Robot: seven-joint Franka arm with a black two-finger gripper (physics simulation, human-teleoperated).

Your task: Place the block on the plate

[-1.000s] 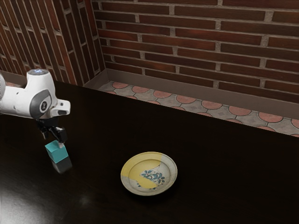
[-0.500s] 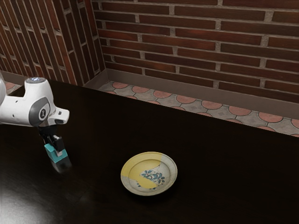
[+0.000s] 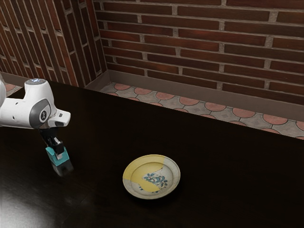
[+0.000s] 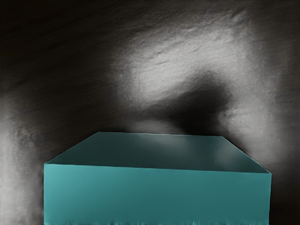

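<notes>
At the exterior view's left, my gripper (image 3: pixel 56 151) is lowered over the teal block (image 3: pixel 61 160), shut on it. One fingertip lies against the block's near side; the far one is partly hidden. The block stands on the dark table, and its reflection touches its lower edge. Toward the exterior view's right, apart from the block, lies the yellow and white plate (image 3: pixel 137 183) with a blue floral pattern. In the wrist view, the block (image 4: pixel 154 194) is large at the lower edge, its top and one side visible.
The dark glossy table (image 3: pixel 104 128) extends around the block and plate. Behind its far edge are a patterned tile floor (image 3: pixel 189 101) and a brick wall (image 3: pixel 190 38).
From a second ago, my hand has come down around the block. Over the last half second the fingers have drawn together on it. The plate has stayed where it was.
</notes>
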